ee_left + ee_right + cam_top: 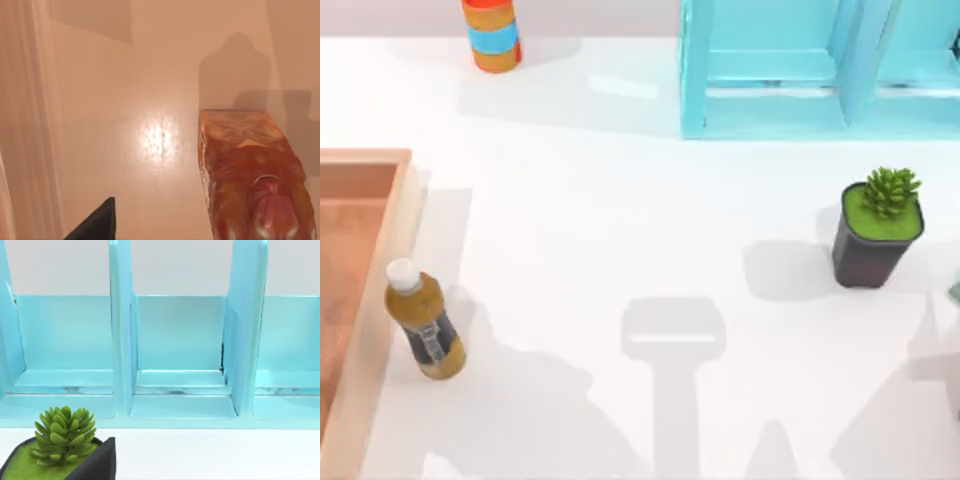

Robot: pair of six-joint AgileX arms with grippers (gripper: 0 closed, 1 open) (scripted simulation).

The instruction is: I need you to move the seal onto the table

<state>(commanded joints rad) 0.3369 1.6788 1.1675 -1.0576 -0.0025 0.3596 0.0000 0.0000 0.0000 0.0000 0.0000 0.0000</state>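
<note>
The seal point(250, 175) sits on a smooth orange-brown surface, judged to be the floor of the wooden tray point(360, 250) at the bench's point(620, 230) left edge. It is not yet on the white bench. The left wrist view looks down on it from close by, with its dark red top nearest the camera and its mottled orange-brown sides running away beneath. The left gripper point(95, 225) hangs just beside and above it, apart from it. Whether those jaws are open or closed cannot be told, and the same goes for the right gripper point(97, 462), which faces the light-blue shelf point(180, 360) and the potted plant point(62, 435) on the bench's right side.

The seal looks like a small, stiff, light block with glossy faces, so it may slip under a weak pinch. It is probably best held across two opposite flat sides below the red top, with the jaws square to them. Being narrow, it could tip if nudged off-centre. A bottle point(425, 325) stands on the bench just outside the tray wall, so the carry-out path should avoid it.
</note>
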